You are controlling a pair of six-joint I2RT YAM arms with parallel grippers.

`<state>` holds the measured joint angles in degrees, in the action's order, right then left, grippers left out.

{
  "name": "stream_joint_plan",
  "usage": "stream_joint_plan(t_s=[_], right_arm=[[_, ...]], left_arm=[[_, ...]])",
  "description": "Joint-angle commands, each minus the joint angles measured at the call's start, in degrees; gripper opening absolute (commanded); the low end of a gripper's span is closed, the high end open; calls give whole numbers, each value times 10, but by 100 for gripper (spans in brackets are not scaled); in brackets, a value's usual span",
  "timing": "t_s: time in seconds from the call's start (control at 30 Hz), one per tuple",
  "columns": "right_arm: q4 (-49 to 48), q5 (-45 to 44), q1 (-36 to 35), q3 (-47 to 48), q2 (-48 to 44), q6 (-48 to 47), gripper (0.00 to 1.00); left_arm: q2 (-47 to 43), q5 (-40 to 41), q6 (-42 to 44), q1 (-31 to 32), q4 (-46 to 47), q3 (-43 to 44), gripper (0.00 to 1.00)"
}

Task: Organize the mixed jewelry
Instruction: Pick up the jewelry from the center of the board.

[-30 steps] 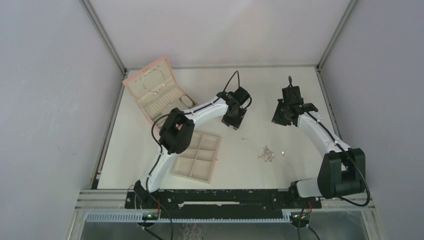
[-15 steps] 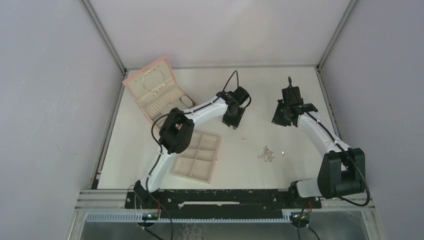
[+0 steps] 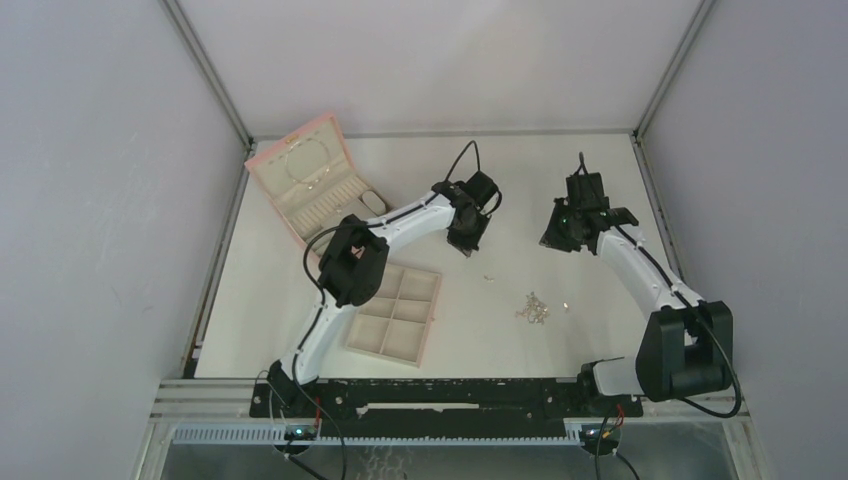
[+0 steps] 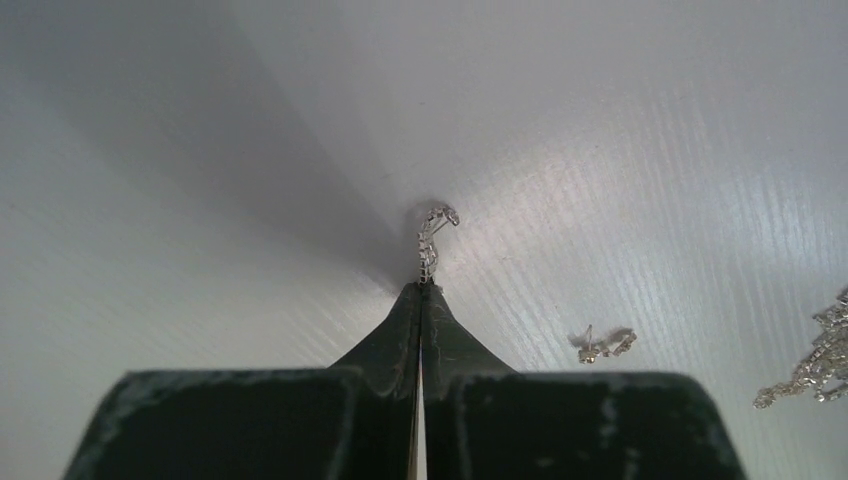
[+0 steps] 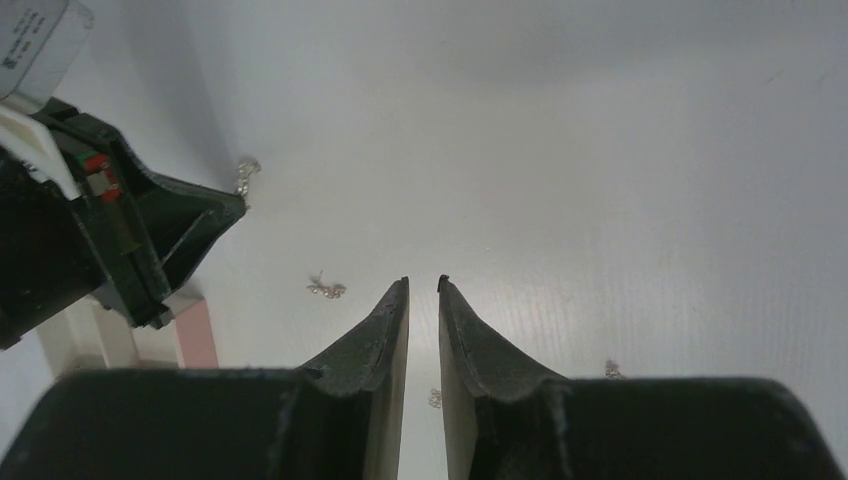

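Observation:
My left gripper (image 4: 421, 288) is shut on a small curved silver jewelry piece (image 4: 432, 232), which sticks out of the fingertips just above the white table. In the top view the left gripper (image 3: 466, 246) is at mid-table. A silver earring (image 4: 605, 344) lies to its right, also seen from above (image 3: 489, 278). A small chain cluster (image 3: 533, 308) and a tiny piece (image 3: 566, 305) lie further toward the near edge. My right gripper (image 5: 422, 282) has its jaws a little apart and empty; in the top view the right gripper (image 3: 560, 240) hovers right of the left one.
An open pink quilted box (image 3: 310, 185) stands at the back left. A beige six-compartment tray (image 3: 395, 313) lies near the left arm's elbow. Grey walls enclose the table on three sides.
My left gripper has just closed on the silver piece, staying nearly in place. The right gripper has shifted slightly left.

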<state>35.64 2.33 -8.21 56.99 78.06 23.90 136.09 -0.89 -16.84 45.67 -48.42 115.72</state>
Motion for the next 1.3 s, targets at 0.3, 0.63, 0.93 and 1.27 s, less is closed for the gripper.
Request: stream_joint_plan(t_s=[0.3,0.63,0.93,1.27], right_arm=[[-56,207,47,1,-87,-39,25],[-171,413,52,-28,-125,19,37],[-158,534,51,-10,-102,84,43],[-179,635,39,-10,-87,161,47]], left_arm=[[-124,-15,127,-5,-10,-4,0],[-289,-46,273,-11,-30,-68,0],[-406,-86,430,-11,1,-167,0],[-521,-132,584,-11,88,-295,0]])
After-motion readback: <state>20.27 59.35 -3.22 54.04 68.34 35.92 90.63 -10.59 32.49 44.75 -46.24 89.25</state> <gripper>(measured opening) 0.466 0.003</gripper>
